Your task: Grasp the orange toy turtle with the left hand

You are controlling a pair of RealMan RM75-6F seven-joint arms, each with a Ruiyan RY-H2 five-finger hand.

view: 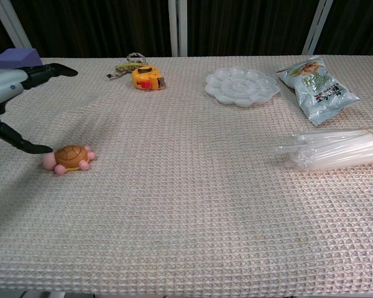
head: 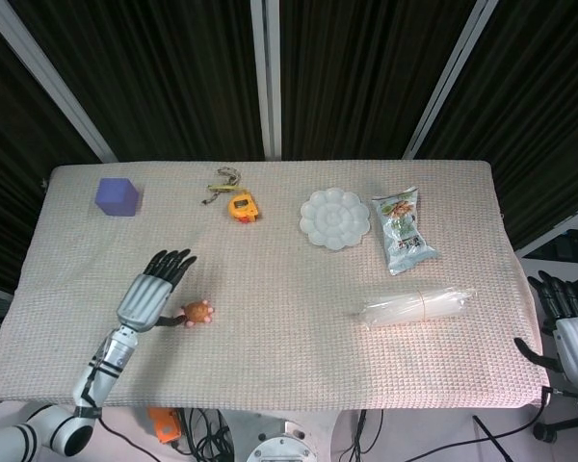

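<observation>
The left hand (head: 152, 291) was wide open and held nothing, its fingers spread above the cloth-covered table (head: 270, 337). The orange toy turtle (head: 197, 312) lay on the cloth just beside the thumb tip, near the table's front left part. Far to the right, past the table's edge, the right hand (head: 568, 322) held nothing, its fingers loosely apart.

Bright, even overhead light; both views sharp. The surface (view: 193, 186) shows soft shadows at its left, and the background stays dark.
</observation>
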